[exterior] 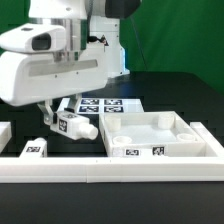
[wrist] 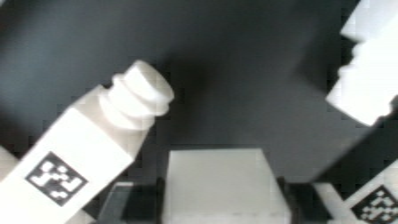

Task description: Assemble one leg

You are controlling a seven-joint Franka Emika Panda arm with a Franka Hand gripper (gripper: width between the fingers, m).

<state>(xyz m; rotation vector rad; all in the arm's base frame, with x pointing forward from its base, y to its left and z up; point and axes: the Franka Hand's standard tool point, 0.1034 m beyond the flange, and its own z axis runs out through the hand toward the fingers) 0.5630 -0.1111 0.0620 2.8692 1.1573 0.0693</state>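
My gripper (exterior: 58,120) hangs under the big white hand at the exterior view's left, low over the black table. It is shut on a leg (exterior: 78,127), a short white block with a tag, its round peg end pointing to the exterior view's right. In the wrist view the white block (wrist: 217,170) fills the gap between the two dark fingers of the gripper (wrist: 217,190). A second leg (wrist: 98,135) with a ribbed peg end and a tag lies beside it. Another tagged leg (exterior: 33,148) lies near the front rail.
The large white tray-shaped panel (exterior: 190,150) with a raised rim sits at the exterior view's right. The marker board (exterior: 100,103) lies behind the gripper. A white rail (exterior: 110,172) runs along the front. Another white part (wrist: 365,85) shows in the wrist view.
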